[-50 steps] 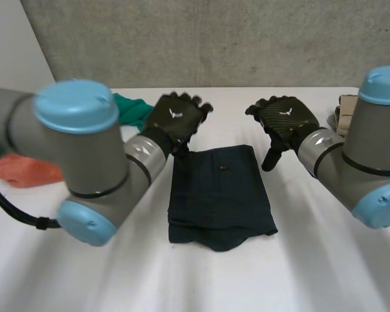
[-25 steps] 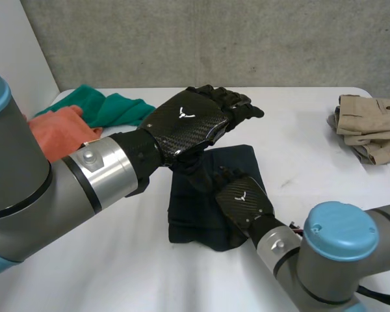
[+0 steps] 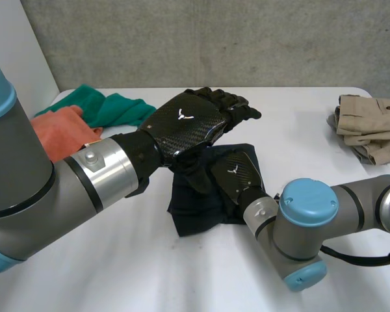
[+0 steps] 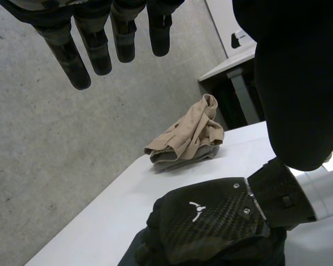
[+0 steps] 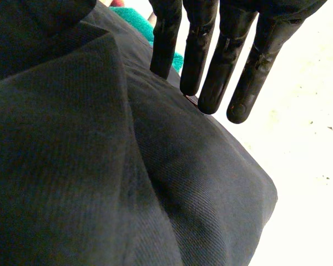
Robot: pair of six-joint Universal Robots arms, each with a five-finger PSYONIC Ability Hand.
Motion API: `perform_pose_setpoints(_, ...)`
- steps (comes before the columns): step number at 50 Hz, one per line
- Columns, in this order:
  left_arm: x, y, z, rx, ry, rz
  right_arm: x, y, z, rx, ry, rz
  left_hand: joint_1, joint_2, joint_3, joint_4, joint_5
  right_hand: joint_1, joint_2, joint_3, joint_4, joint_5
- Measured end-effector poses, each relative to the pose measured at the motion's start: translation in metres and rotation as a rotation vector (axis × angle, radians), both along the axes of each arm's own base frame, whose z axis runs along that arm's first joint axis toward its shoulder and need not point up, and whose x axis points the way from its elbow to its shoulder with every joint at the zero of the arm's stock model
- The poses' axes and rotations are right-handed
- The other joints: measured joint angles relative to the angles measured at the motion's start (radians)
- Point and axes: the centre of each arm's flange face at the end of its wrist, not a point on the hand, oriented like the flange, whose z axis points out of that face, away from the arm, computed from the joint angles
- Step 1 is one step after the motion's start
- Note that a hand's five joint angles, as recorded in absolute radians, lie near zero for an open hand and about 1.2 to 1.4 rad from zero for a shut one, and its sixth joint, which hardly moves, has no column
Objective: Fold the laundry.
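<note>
Mid-fold, the right hand (image 3: 237, 175) rests straight fingers (image 5: 197, 50) on the dark garment (image 3: 194, 211) (left hand (image 3: 185, 123) hovers above them, fingers straight, empty); next, probably flatten the fold.

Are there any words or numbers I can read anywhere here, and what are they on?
No words or numbers to read anywhere.
White mark on the back of the left robot hand: a symbol, not letters.
Same white mark on the right robot hand: no letters either.
</note>
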Motion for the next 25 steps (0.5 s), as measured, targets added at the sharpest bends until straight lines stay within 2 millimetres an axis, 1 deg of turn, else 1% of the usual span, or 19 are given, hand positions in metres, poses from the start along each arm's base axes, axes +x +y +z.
perform_pose_setpoints(2, 0.0, 0.0, 0.0, 0.001, 0.0, 0.0, 0.002, -0.003, 0.0, 0.0, -0.001, 0.003, 0.0, 0.0, 0.0, 0.0, 0.0, 0.021, 0.02, 0.018, 0.018, 0.0)
perform_pose_setpoints(5, 0.0, 0.0, 0.0, 0.0, 0.0, 0.001, 0.006, -0.007, -0.002, 0.009, 0.003, 0.012, 0.0, 0.0, 0.0, 0.0, 0.0, 0.133, 0.172, 0.165, 0.167, 0.0)
perform_pose_setpoints(7, 0.0, -0.001, 0.0, 0.0, 0.0, 0.001, 0.009, -0.01, -0.003, 0.019, 0.008, 0.019, 0.0, 0.0, 0.0, 0.0, 0.0, 0.152, 0.2, 0.191, 0.193, 0.0)
perform_pose_setpoints(8, 0.0, -0.001, 0.0, 0.0, 0.0, 0.002, 0.011, -0.012, -0.003, 0.026, 0.012, 0.025, 0.0, 0.0, 0.0, 0.0, 0.0, 0.314, 0.477, 0.466, 0.485, 0.0)
perform_pose_setpoints(10, 0.001, -0.001, 0.0, 0.0, 0.0, 0.004, 0.013, -0.015, -0.002, 0.03, 0.014, 0.029, 0.0, 0.0, 0.0, 0.0, 0.0, 0.324, 0.502, 0.49, 0.513, 0.0)
perform_pose_setpoints(12, 0.001, -0.003, 0.0, 0.0, 0.0, 0.007, 0.014, -0.021, 0.004, 0.021, 0.008, 0.028, 0.0, 0.0, 0.0, 0.0, 0.0, 0.347, 0.503, 0.508, 0.52, 0.0)
perform_pose_setpoints(14, 0.003, -0.005, 0.0, -0.001, 0.001, 0.014, 0.014, -0.029, 0.016, -0.001, -0.005, 0.019, 0.0, 0.0, 0.0, 0.0, 0.0, 0.384, 0.504, 0.512, 0.521, 0.0)
perform_pose_setpoints(15, 0.003, -0.006, 0.001, -0.001, 0.001, 0.017, 0.013, -0.033, 0.021, -0.011, -0.01, 0.013, 0.0, 0.0, 0.0, 0.0, 0.0, 0.384, 0.488, 0.502, 0.51, 0.029)
perform_pose_setpoints(17, 0.003, -0.006, 0.001, -0.002, 0.001, 0.018, 0.012, -0.035, 0.023, -0.014, -0.012, 0.01, 0.0, 0.0, 0.0, 0.0, 0.0, 0.376, 0.469, 0.476, 0.494, 0.052)
perform_pose_setpoints(18, 0.005, -0.008, 0.001, -0.003, 0.003, 0.024, 0.009, -0.043, 0.033, -0.027, -0.018, -0.006, 0.0, 0.0, 0.0, 0.0, 0.0, 0.26, 0.282, 0.291, 0.295, 0.242)
perform_pose_setpoints(20, 0.005, -0.009, 0.002, -0.005, 0.004, 0.028, 0.006, -0.045, 0.036, -0.026, -0.017, -0.013, 0.0, 0.0, 0.0, 0.0, 0.0, 0.26, 0.282, 0.291, 0.295, 0.242)
perform_pose_setpoints(21, 0.006, -0.01, 0.003, -0.007, 0.005, 0.03, 0.004, -0.047, 0.037, -0.016, -0.011, -0.02, 0.0, 0.0, 0.0, 0.0, 0.0, 0.024, -0.006, 0.003, 0.006, 0.279)
perform_pose_setpoints(22, 0.006, -0.01, 0.003, -0.007, 0.006, 0.031, 0.003, -0.047, 0.037, -0.009, -0.007, -0.022, 0.0, 0.0, 0.0, 0.0, 0.0, -0.003, -0.041, -0.036, -0.033, 0.26)
perform_pose_setpoints(25, 0.006, -0.01, 0.004, -0.009, 0.007, 0.032, 0.0, -0.045, 0.032, 0.02, 0.009, -0.026, 0.0, 0.0, 0.0, 0.0, 0.0, -0.003, -0.041, -0.036, -0.033, 0.26)
